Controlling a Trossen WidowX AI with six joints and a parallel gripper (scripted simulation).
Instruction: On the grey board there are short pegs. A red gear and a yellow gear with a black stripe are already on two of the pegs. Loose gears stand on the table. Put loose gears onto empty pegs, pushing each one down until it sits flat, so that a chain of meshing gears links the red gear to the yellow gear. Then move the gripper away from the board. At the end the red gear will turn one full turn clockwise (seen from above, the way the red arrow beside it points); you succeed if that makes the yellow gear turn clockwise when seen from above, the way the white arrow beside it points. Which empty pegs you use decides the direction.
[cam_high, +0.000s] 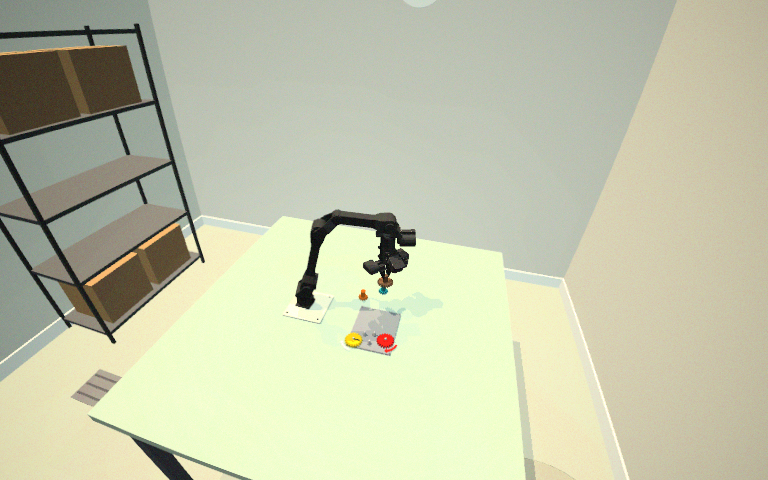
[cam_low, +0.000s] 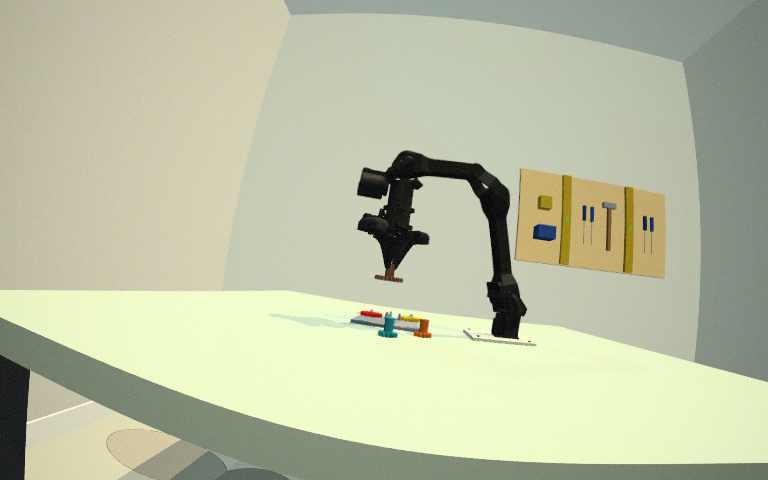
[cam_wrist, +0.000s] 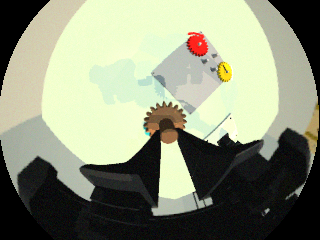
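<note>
My pincer (cam_high: 385, 275) (cam_low: 391, 266) (cam_wrist: 167, 132) grips the brown gear (cam_high: 385, 282) (cam_low: 389, 278) (cam_wrist: 165, 117) by its upright stem, aloft, leaving its teeth free for seating. Rightward, beyond the teal gear (cam_low: 387, 327), the grey board (cam_low: 357, 322) waits; its small pegs (cam_low: 388, 314) are hard to count, and the orange gear (cam_low: 423, 328) stands nearby.

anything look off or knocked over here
Nothing stands out: the teal gear and orange gear stand upright, and the pincer holds the brown gear level.
</note>
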